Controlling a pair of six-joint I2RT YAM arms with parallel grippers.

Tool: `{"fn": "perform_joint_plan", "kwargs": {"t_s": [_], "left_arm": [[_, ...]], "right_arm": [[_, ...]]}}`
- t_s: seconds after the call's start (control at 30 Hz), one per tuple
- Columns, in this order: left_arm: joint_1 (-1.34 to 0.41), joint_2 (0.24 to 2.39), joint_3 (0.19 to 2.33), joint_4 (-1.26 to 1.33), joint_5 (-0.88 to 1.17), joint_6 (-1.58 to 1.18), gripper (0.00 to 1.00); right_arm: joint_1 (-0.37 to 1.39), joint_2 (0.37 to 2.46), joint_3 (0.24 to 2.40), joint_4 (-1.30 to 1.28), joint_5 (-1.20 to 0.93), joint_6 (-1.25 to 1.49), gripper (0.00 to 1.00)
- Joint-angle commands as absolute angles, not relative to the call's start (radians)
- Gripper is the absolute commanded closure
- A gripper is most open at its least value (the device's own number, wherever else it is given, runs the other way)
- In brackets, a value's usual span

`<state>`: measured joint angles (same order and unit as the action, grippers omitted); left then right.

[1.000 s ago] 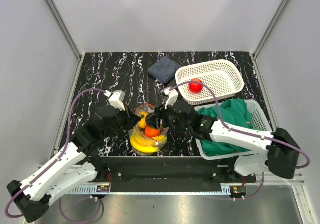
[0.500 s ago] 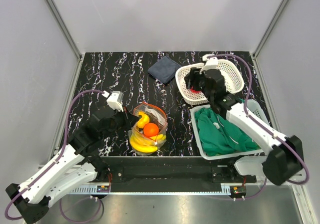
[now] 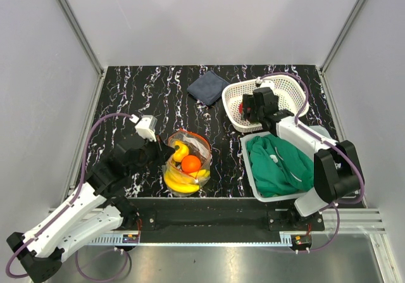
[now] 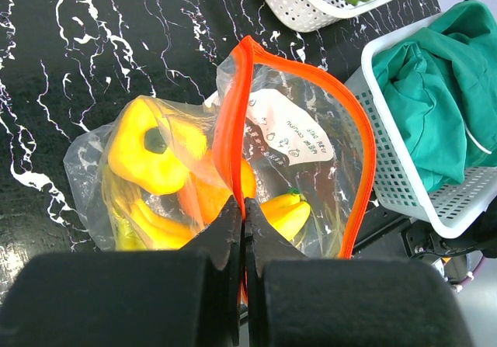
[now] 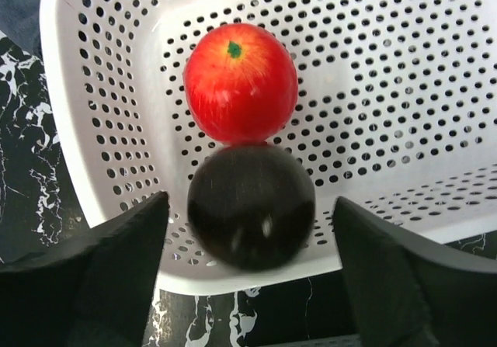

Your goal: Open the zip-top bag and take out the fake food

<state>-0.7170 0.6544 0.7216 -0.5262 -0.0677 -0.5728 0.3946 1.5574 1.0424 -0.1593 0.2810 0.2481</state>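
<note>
Left gripper (image 4: pixel 243 211), jaws pressed together, pinches the red-orange zip strip (image 4: pixel 231 122) of the clear, crinkly plastic zip-top bag (image 4: pixel 303 176), whose mouth stands open in a loop. The bag lies on the black, white-veined marbled table (image 3: pixel 133 93) near its front edge, between the two arms. Inside it are a glossy yellow pepper-like piece (image 4: pixel 147 149), a round plastic orange (image 4: pixel 206 196) and yellow plastic bananas (image 4: pixel 283 211). The right gripper (image 5: pixel 248 203) is spread wide over the white perforated plastic basket (image 5: pixel 404 91) at the far right of the table; its fingers (image 5: pixel 116 261) stand clear of the blurred, glossy dark round fruit (image 5: pixel 251 223), which is dropping into the basket just beside the shiny red plastic apple (image 5: pixel 241 83). A second white basket (image 3: pixel 249 169) holds a crumpled green cloth (image 3: pixel 278 166). A folded dark blue cloth (image 3: pixel 207 87) lies beyond the bag.
</note>
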Motion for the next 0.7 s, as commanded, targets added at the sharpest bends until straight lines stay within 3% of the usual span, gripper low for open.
{"fn": "perform_joint_plan", "kwargs": {"t_s": [0.0, 0.13, 0.33, 0.43, 0.57, 0.67], "left_arm": [[-0.718, 0.646, 0.767, -0.497, -0.071, -0.549, 1.00], [-0.718, 0.649, 0.773, -0.488, -0.071, -0.552, 1.00], [-0.718, 0.683, 0.785, -0.468, -0.048, -0.555, 1.00], [-0.718, 0.706, 0.785, -0.463, -0.044, -0.566, 1.00], [-0.718, 0.739, 0.778, -0.439, -0.038, -0.583, 1.00], [-0.718, 0.755, 0.779, -0.422, -0.026, -0.591, 1.00]], "right_arm": [[0.397, 1.523, 1.083, -0.231, 0.287, 0.232, 0.00], [0.429, 1.458, 1.121, -0.305, 0.235, 0.247, 0.00], [0.636, 1.324, 1.157, -0.364, 0.187, 0.180, 0.04], [0.762, 1.261, 1.160, -0.362, 0.137, 0.167, 0.15], [0.873, 1.233, 1.172, -0.361, 0.033, 0.207, 0.49], [0.928, 1.261, 1.181, -0.361, -0.056, 0.262, 0.58]]}}
